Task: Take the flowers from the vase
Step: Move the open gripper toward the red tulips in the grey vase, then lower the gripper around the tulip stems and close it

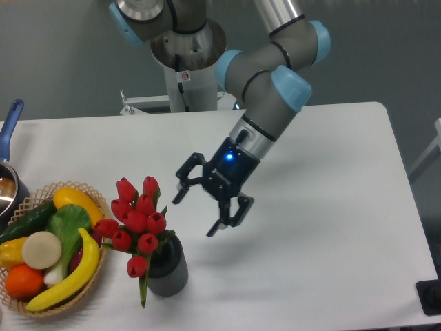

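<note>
A bunch of red tulip flowers (136, 222) with green stems stands in the short dark grey ribbed vase (169, 270) near the table's front left. A long green leaf hangs down over the vase's left side. My gripper (196, 214) is open and tilted toward the left, its fingers spread wide. It hovers just right of the flower heads and above the vase, holding nothing and not touching the buds.
A wicker basket (94, 279) of fruit and vegetables sits directly left of the vase, with a banana (74, 274) close to the flowers. A pot with a blue handle (9, 124) is at the left edge. The arm's base column (186, 69) stands behind the table.
</note>
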`<state>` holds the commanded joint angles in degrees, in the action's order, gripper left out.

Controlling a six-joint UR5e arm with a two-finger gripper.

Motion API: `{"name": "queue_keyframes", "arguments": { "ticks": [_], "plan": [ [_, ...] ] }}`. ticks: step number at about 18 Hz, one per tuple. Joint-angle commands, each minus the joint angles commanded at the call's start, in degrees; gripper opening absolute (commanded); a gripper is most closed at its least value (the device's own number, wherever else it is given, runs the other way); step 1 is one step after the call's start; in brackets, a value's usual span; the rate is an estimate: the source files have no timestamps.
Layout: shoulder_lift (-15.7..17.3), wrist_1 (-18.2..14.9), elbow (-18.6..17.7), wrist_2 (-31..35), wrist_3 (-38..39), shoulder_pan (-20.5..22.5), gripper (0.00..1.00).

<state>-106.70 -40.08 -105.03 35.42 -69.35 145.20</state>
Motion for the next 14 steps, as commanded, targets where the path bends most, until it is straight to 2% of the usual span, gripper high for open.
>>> {"name": "queue_keyframes", "arguments": {
  "ticks": [7,14],
  "plan": [
    [-4.74,-0.09,3.43,-0.44,0.44,-2.73,1.00],
    [-7.03,-0.09,4.04,-5.88,0.44,-4.04,1.00]
  ]
}}
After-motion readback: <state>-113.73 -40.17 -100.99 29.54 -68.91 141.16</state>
